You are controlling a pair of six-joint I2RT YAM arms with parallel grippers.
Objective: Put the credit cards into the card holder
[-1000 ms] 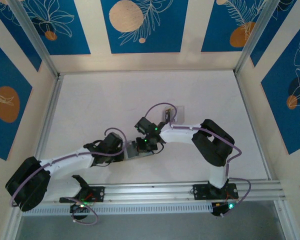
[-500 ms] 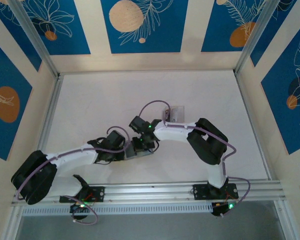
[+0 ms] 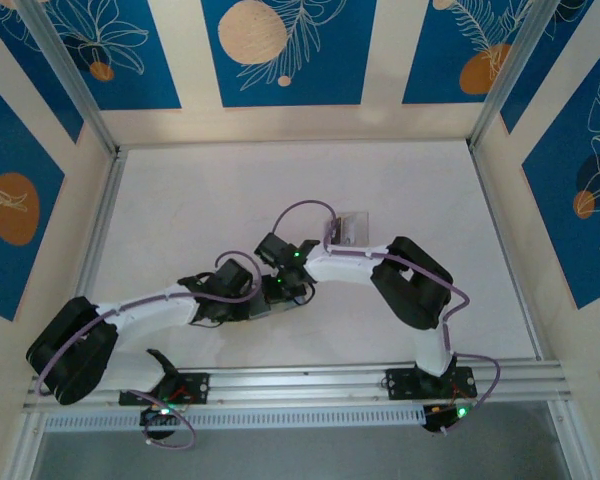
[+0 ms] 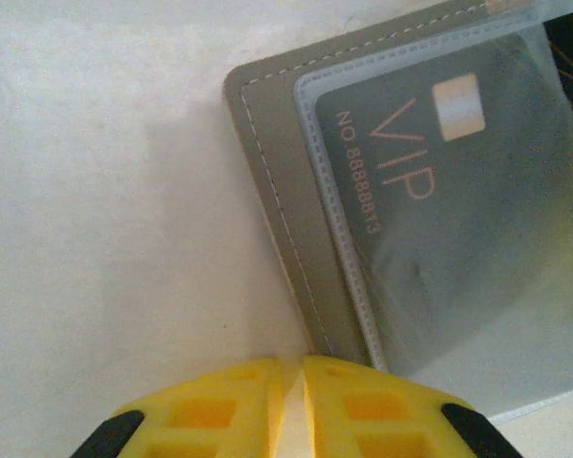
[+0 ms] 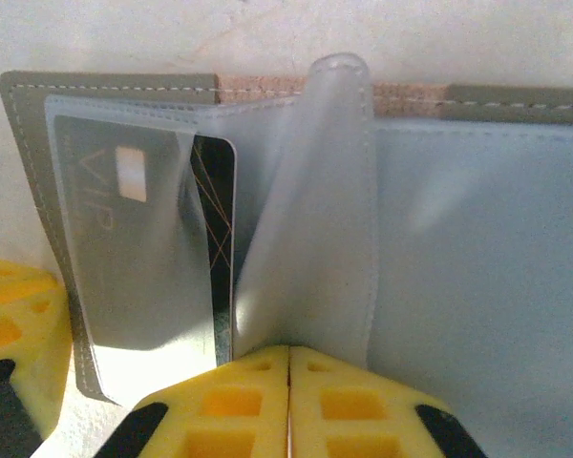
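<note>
Count: one card holder (image 5: 33,143). Cards — two: grey VIP card (image 5: 124,258) and black card (image 5: 220,229) at left of my right wrist view; one clear plastic box upper centre from above. Grippers — two: my left gripper (image 4: 293,401), right gripper (image 5: 288,401).

Left arm (image 3: 145,315) and right arm (image 3: 355,265): white tubes, bulky black joint housings, lilac cables looping alongside, green lights on right wrist and on black bases at 7 and 5 o'clock; left hand (image 4: 293,377) and right hand (image 5: 288,367) carry yellow ribbed fingers, black-cornered.
</note>
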